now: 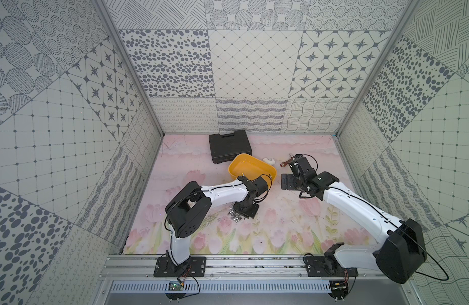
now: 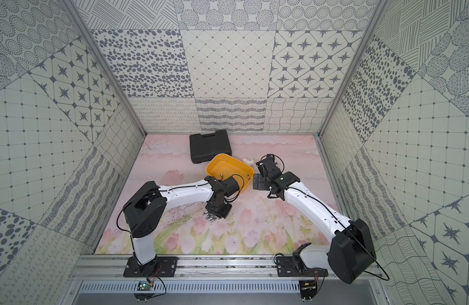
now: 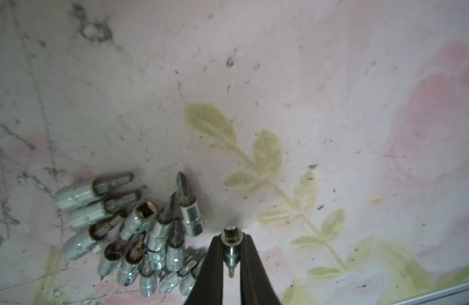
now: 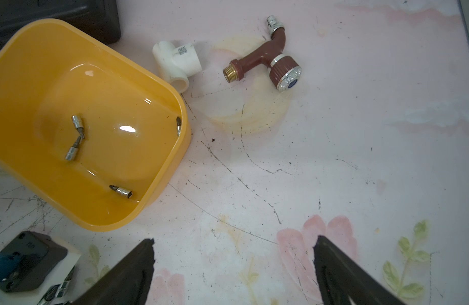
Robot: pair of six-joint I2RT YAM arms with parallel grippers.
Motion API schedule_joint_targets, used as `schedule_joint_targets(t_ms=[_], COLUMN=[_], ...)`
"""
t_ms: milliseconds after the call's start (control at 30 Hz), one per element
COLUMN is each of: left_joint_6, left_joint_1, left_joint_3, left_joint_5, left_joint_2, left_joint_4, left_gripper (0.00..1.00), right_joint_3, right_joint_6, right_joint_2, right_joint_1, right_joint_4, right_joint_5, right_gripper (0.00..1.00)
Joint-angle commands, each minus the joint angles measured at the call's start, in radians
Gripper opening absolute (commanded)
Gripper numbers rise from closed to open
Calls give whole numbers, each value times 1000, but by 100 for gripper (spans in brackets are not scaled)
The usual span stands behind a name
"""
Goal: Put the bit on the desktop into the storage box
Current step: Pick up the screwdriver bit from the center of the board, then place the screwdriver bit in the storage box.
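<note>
Since the left gripper point(image 3: 232, 237) pinches 1 bit point(image 3: 230, 253) at the 3 o'clock edge of the pile point(image 1: 234, 216), neighbours likely stay undisturbed. The storage box point(image 1: 244, 165), at its 12 o'clock, holds 4 bits. The right gripper point(image 4: 233, 241) gapes empty.

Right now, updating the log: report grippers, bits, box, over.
Left gripper shut on one bit, beside pile. Right gripper open, empty. Storage box holds four bits. No obstacle seen toward box.

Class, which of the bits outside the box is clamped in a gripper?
The lone bit shut in the left gripper; the others lie loose in a pile beside it.
</note>
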Motion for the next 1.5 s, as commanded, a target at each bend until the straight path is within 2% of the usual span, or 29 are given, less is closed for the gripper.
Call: schedule_joint_targets(t_ms=[0,533,1000,1467], left_joint_6=[24,157,262,338], left_joint_1=[-7,17,117,231], left_joint_3=[37,253,455,625], left_joint_5=[8,-100,-137,-142], left_joint_2=[-28,-45,12,147], left_joint_4=[-42,-161,-194,-208], left_gripper=[11,6,3,3], right_joint_3=[-5,9,8,-7], right_joint_6=[9,2,2,2], right_joint_2=[-17,-21,-38,-64], right_joint_1=[-7,-11,-13,-16], right_joint_4=[32,32,32,31], right_joint_5=[5,0,0,0], right_gripper=[97,97,97,97])
